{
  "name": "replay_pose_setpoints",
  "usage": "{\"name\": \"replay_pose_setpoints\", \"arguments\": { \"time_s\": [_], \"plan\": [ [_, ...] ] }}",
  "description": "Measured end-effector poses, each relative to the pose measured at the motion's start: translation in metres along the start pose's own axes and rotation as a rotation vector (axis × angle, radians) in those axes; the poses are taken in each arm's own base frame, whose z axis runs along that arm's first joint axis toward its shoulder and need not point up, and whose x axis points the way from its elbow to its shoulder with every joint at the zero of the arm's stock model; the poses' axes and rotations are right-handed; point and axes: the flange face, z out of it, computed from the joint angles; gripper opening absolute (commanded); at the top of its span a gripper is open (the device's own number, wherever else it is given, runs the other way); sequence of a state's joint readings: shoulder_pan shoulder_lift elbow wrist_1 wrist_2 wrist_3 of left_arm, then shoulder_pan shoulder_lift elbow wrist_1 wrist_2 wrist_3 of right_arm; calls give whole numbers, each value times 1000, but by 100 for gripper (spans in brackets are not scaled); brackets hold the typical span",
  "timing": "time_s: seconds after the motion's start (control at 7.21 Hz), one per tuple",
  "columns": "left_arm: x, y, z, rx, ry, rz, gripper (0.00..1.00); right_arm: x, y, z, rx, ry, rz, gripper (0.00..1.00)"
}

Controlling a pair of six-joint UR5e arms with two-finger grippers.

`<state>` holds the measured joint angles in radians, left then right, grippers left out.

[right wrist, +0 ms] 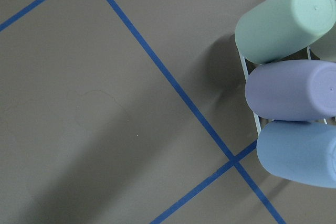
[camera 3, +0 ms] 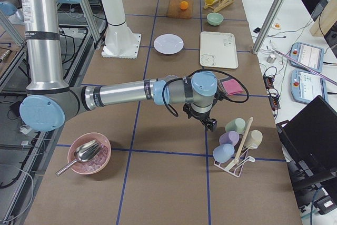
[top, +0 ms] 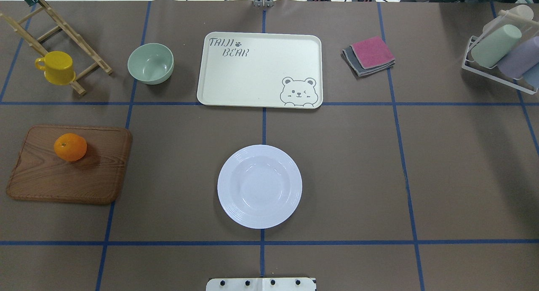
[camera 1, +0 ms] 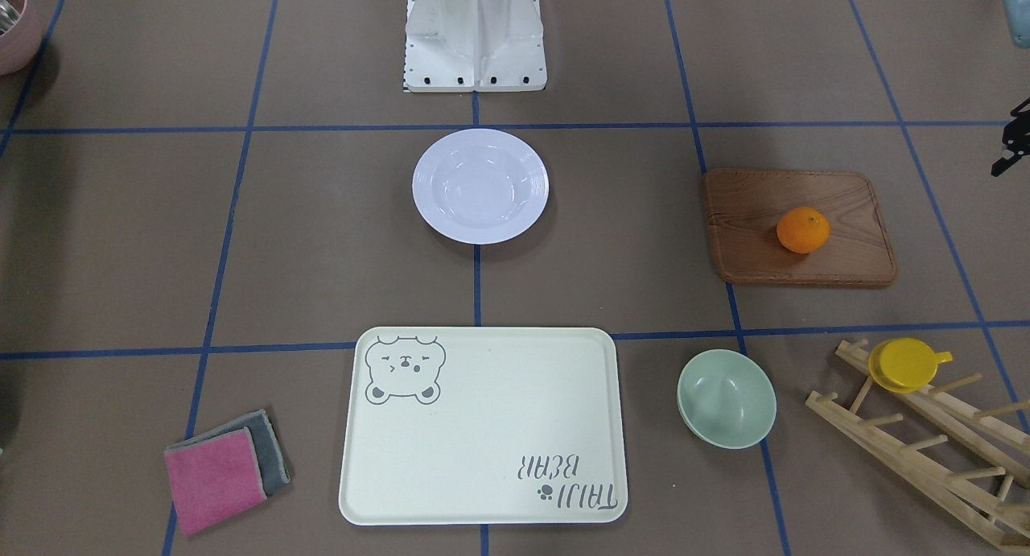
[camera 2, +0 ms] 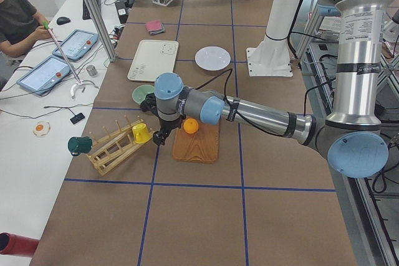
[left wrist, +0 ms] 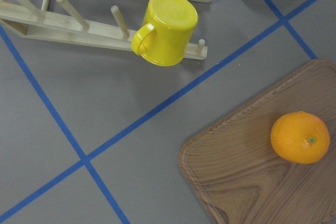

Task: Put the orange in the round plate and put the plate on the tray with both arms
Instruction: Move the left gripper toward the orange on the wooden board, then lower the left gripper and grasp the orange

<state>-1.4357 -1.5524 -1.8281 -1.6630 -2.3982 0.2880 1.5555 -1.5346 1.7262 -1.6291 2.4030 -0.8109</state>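
The orange [top: 70, 147] sits on a brown wooden board [top: 67, 177] at the table's left side. Mid-table, the white round plate [top: 260, 186] is empty. Beyond it lies the cream bear tray [top: 260, 70], also empty. My left gripper [camera 2: 161, 136] hangs above the table beside the board, between the orange [camera 2: 191, 126] and the yellow cup; only a black edge of it [camera 1: 1010, 150] shows in the front view, but it is open. My right gripper [camera 3: 210, 124] hovers far right near the cup rack; it is open. Neither wrist view shows fingers.
A pale-green bowl [top: 150, 63] and a yellow cup [top: 57, 68] on a wooden peg rack [top: 63, 38] stand at the far left. Folded pink and grey cloths [top: 370, 55] lie right of the tray. A wire rack of cups [top: 501, 55] stands far right. A person [camera 2: 15, 17] sits beside the table.
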Motion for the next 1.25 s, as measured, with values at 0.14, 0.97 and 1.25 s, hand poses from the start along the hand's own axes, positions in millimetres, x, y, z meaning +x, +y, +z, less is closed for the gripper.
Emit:
{"name": "replay_pose_setpoints", "arguments": {
  "time_s": [0.14, 0.97, 1.25],
  "plan": [
    [4, -2, 3, 0, 3, 5, 99, 0, 0, 0, 1, 0, -1, 100],
    [104, -47, 41, -33, 21, -58, 99, -3, -4, -2, 6, 3, 26, 100],
    [192, -69, 95, -97, -13, -67, 99, -4, -8, 1, 11, 3, 57, 100]
  ]
}}
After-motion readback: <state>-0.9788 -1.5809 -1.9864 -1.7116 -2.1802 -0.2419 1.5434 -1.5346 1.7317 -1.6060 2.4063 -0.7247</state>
